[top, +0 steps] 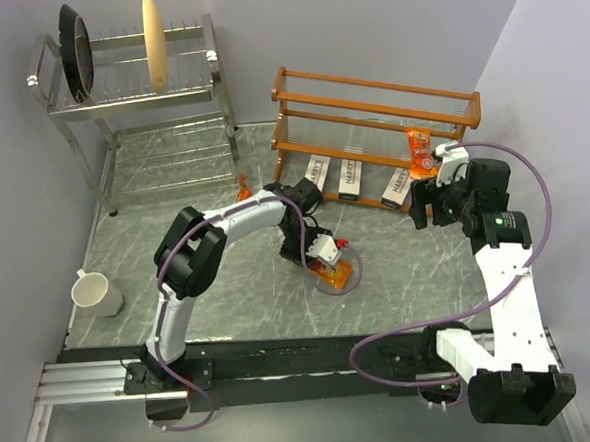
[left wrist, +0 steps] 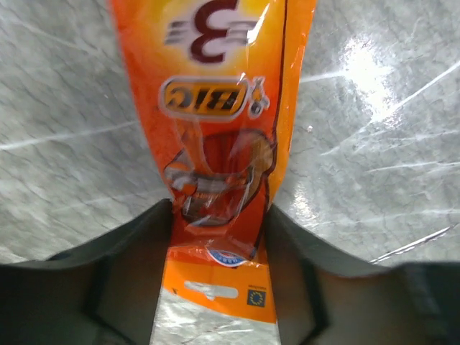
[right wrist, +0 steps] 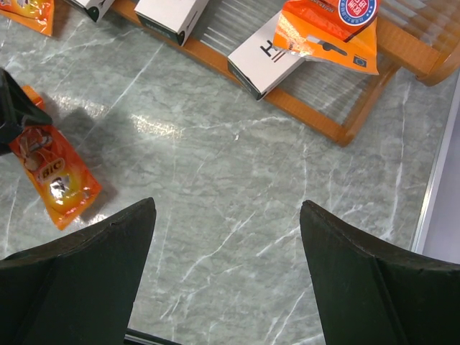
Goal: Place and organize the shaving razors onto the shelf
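One orange pack [top: 336, 273] sat mid-table, between the left gripper's fingers; the shelf [top: 369, 126] stood beyond it, up and right.
Left wrist: the pack's long axis ran straight out from the closing fingers [left wrist: 129, 251].
Right wrist: the right gripper [right wrist: 228, 215] gaped empty, nearer the shelf.

light: bright, even | glare: white patch on table [left wrist: 363, 68] | blur: left fingers [left wrist: 108, 287] soft

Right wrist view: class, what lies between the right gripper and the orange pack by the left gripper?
Nothing but bare marble table lies between the open right gripper and the orange pack, as the right wrist view shows.
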